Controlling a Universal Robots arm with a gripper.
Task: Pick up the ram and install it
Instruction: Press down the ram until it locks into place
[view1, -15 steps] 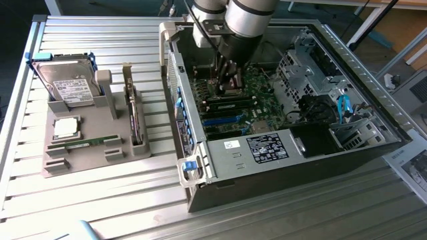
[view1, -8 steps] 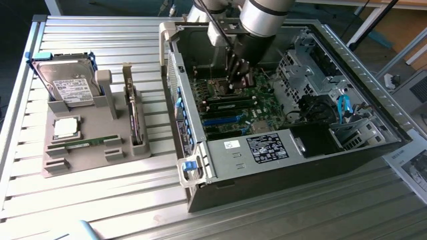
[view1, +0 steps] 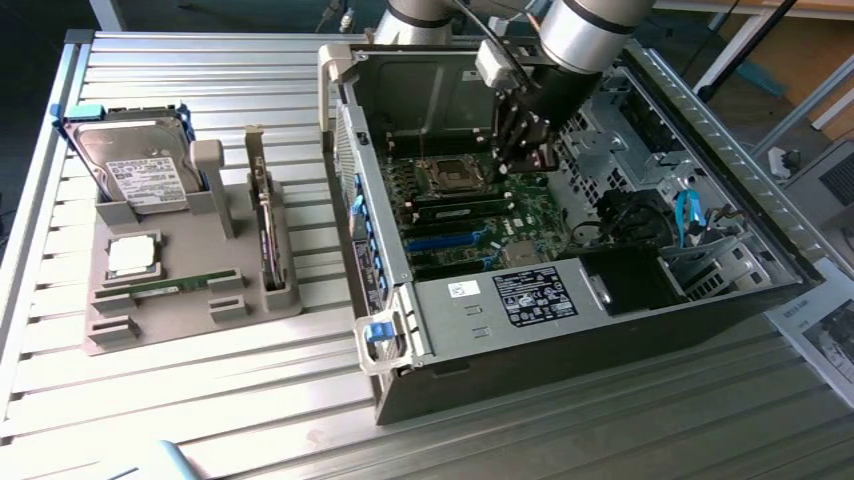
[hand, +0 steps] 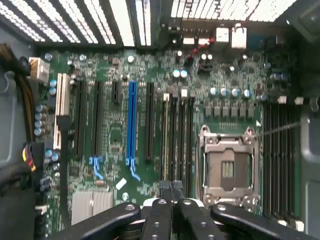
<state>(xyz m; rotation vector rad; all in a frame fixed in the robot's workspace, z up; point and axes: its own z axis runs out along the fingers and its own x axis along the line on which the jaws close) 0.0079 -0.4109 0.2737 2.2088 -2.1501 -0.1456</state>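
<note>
While the ram (view1: 171, 288) lay on the bench's tray, the gripper (hand: 171, 189) hung over the motherboard (hand: 120, 125), fingers pressed together, holding nothing.

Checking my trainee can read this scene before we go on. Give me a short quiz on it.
1. True or false: the ram lies on the tray.
2. Where is the gripper? A) over the tray B) inside the case, over the motherboard C) gripping the ram
3. Are the gripper's jaws open or shut?

Key: 1 true; 2 B; 3 shut, with nothing between them.
</note>
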